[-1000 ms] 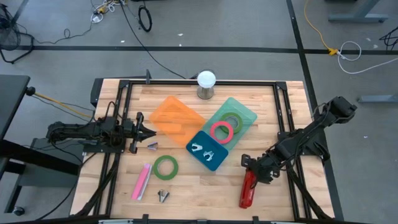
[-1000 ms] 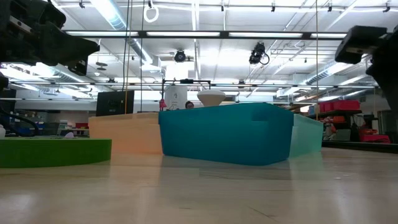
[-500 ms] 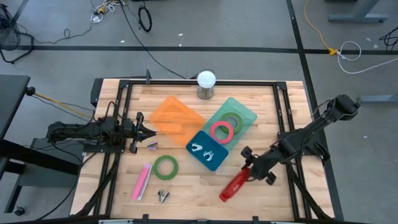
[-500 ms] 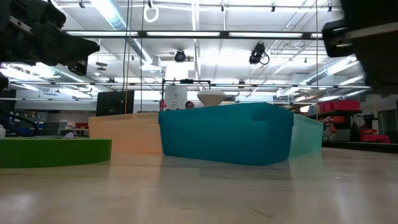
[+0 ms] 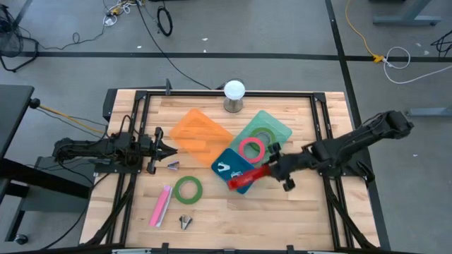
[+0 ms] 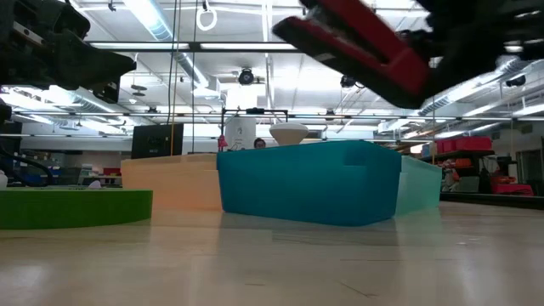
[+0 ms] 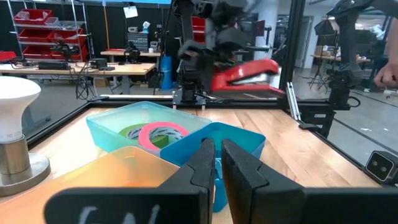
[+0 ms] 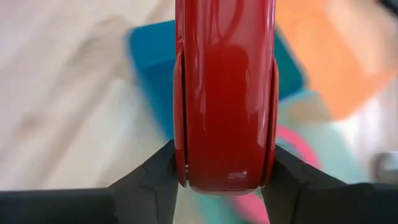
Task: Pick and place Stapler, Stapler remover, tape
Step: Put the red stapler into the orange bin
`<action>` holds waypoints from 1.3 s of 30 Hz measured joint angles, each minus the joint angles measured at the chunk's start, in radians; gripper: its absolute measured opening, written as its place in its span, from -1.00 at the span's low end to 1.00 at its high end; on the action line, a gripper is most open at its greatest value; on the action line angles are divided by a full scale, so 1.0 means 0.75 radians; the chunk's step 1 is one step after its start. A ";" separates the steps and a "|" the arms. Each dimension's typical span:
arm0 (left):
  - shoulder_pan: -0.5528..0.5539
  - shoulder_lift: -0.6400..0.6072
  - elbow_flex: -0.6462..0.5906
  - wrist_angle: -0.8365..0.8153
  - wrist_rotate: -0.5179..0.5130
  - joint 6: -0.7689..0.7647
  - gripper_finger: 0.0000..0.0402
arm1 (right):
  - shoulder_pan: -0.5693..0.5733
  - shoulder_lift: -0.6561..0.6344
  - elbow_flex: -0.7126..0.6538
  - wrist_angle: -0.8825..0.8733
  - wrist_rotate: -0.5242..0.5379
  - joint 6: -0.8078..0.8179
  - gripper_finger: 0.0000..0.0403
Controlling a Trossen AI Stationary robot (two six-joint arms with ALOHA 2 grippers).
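Observation:
A red stapler (image 5: 246,179) is held by my right gripper (image 5: 271,169) in the air over the near right corner of the blue tray (image 5: 227,161). It also shows in the low view (image 6: 357,47) and the left wrist view (image 7: 245,73). The blue tray holds silver staple removers (image 5: 224,168). The teal tray (image 5: 277,127) holds a pink tape roll (image 5: 251,149) and a green one (image 5: 264,136). My left gripper (image 5: 168,150) is shut and empty beside the orange tray (image 5: 200,132). My right gripper pinches the stapler's two long sides (image 8: 186,168) between its two fingers (image 8: 155,177), at the stapler's rear end. The fingers come slanting down from the table's right and lie along the stapler. The stapler is lifted clear, its free end (image 6: 293,25) pointing left and tilted a little up.
On the table near the front left lie a green tape roll (image 5: 188,189), a pink stapler (image 5: 161,205) and two staple removers (image 5: 185,222) (image 5: 173,166). A white bulb on a metal base (image 5: 234,95) stands at the far edge.
My right gripper has lifted the red stapler off the table at the near right and carried it toward the table's left and far side. The stapler has turned from pointing at the near edge to pointing left, and now hangs over the blue tray.

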 joint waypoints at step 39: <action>0.000 0.000 -0.001 0.000 -0.001 -0.001 -0.84 | -0.528 0.361 0.043 1.003 -0.147 0.307 -0.15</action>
